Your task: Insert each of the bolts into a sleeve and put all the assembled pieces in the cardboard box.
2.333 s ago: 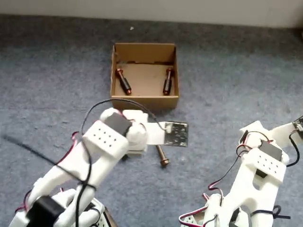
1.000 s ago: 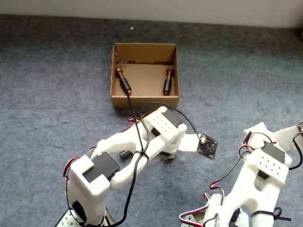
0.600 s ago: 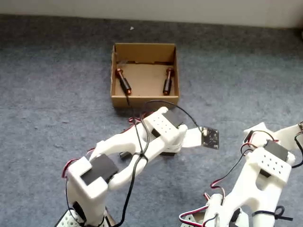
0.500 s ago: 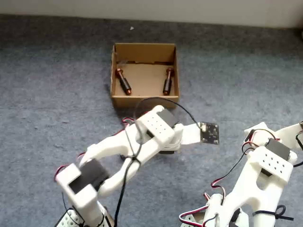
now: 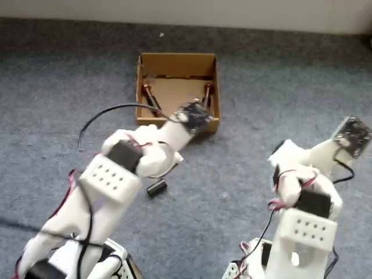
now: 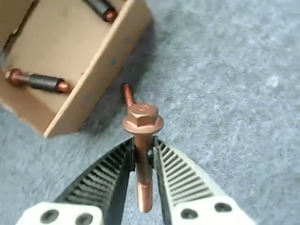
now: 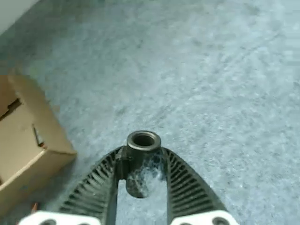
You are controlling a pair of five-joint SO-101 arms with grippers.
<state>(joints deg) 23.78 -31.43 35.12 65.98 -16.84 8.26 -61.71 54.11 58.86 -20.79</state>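
Near grey carpet's [image 5: 58, 87] far edge: brown cardboard box [image 5: 177, 57] holds two sleeved copper bolts [image 5: 150, 99] [image 5: 207, 97] | left gripper [image 6: 144, 143] grips copper hex-head bolt [image 6: 143, 119] | right gripper [image 7: 142, 154] grips dark tubular sleeve [image 7: 143, 140]

Likely a hobby or lab robot setup indoors, grey carpet [image 5: 273, 99] as work surface, pale wall strip [image 5: 232, 10] along its far edge, white plastic arms [image 5: 110, 177] with bare wires [image 5: 116, 107], plain cardboard box [image 5: 177, 60]
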